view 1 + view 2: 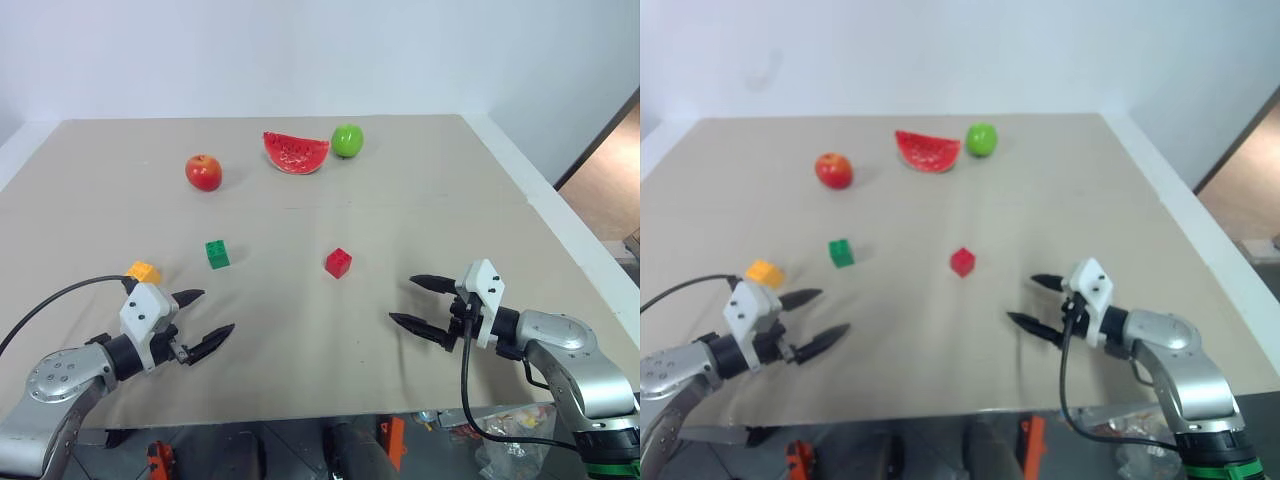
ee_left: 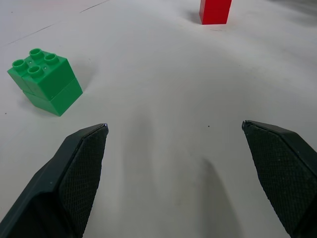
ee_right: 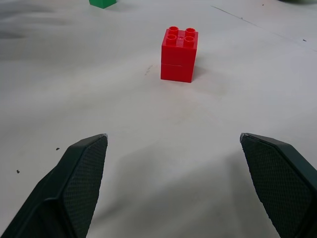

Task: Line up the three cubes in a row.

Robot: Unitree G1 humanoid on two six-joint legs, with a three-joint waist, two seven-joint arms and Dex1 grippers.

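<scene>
Three studded cubes lie apart on the beige table (image 1: 420, 200). The red cube (image 1: 338, 262) sits near the middle, the green cube (image 1: 217, 253) left of it, and the orange-yellow cube (image 1: 143, 271) farther left and nearer me. My left gripper (image 1: 210, 318) hovers open just in front of the orange-yellow cube, nothing between its fingers. On the right side my right gripper (image 1: 418, 302) is open and empty, short of the red cube (image 3: 179, 54). The left wrist view shows the green cube (image 2: 45, 81) ahead of the open fingers.
At the far side of the table lie a red apple (image 1: 203, 171), a watermelon slice (image 1: 295, 152) and a green apple (image 1: 347, 140). The table's front edge runs just below both grippers; its right edge drops to the floor.
</scene>
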